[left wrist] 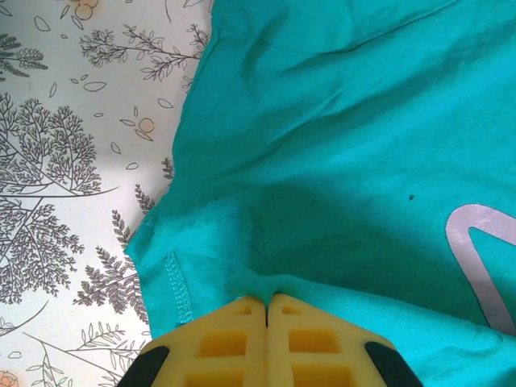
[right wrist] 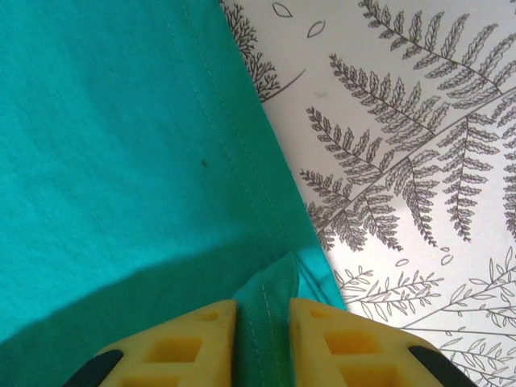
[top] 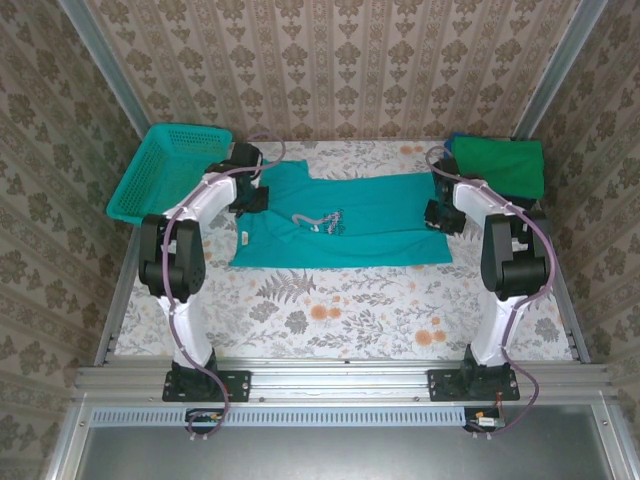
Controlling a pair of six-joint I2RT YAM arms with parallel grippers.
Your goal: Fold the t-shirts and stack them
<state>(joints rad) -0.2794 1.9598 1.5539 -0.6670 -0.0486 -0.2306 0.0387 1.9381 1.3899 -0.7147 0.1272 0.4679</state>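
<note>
1. The teal t-shirt (top: 340, 225) lies spread flat in the middle of the table (top: 330, 310), its length running left to right and its white chest print (top: 325, 222) facing up. A few shallow creases cross the cloth.
2. It looks like thin, light, limp knit. It will probably drape and sag from whatever point lifts it, hold no shape of its own, and drag rather than slide cleanly on the patterned table cover.
3. Because it is so soft, the stitched edges and corners are the best places to hold. The doubled cloth there gives the pads more to bite on, and two grips set well apart keep a fold line straight.
4. The left gripper (left wrist: 266, 300) is at the shirt's far-left part, beside a stitched hem. Its yellow fingers are pressed together on a small pucker of teal cloth at their tips.
5. The right gripper (right wrist: 264, 310) is at the shirt's right edge. Its fingers stand a little apart, and a raised fold of the double-stitched hem sits loosely in the gap, so I judge it not clamped.
6. A folded green t-shirt (top: 500, 165) sits at the far right corner, close to the teal one, and would suit as the stacking spot.
7. A teal mesh basket (top: 165, 175) is tilted at the far left.
</note>
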